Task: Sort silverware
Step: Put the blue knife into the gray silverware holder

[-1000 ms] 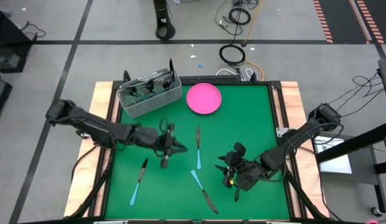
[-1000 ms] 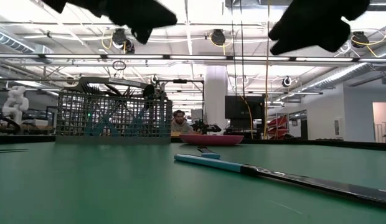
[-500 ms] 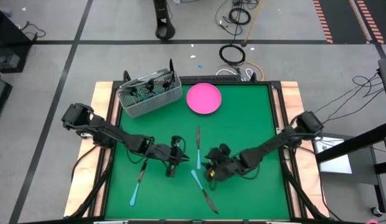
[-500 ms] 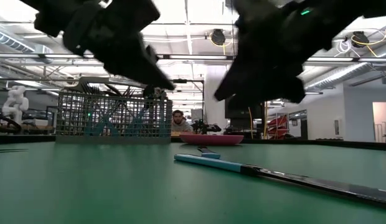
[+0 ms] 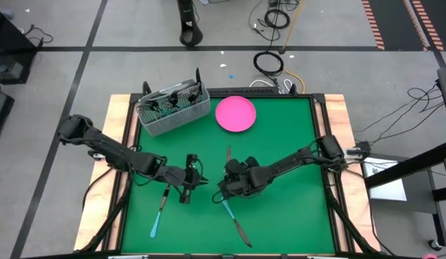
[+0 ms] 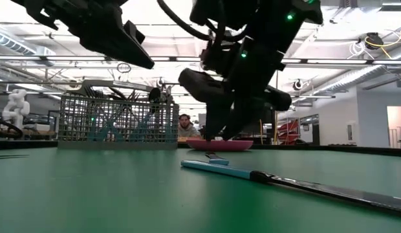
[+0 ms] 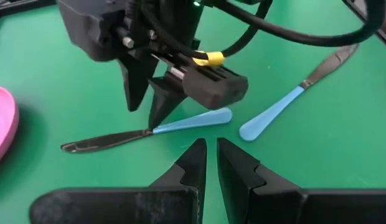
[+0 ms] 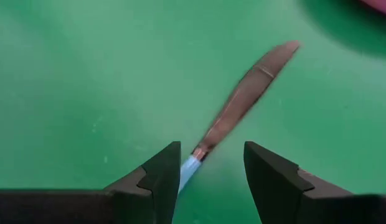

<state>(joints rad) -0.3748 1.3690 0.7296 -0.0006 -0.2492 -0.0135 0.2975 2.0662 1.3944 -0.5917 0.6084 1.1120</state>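
A: How far is the sorting?

B: Some silverware already stands in the basket, upper left of the frame. Three knives are left on the desk. The right tool, partly open, straddles the centre knife. The left tool hovers nearly clenched and empty.

A: Any writing?

B: None readable.

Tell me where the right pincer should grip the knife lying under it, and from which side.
Grip the knife near where blade meets blue handle, coming straight down. It lies flat on the table, and the right pincer is open, already straddling that joint across the narrow width.
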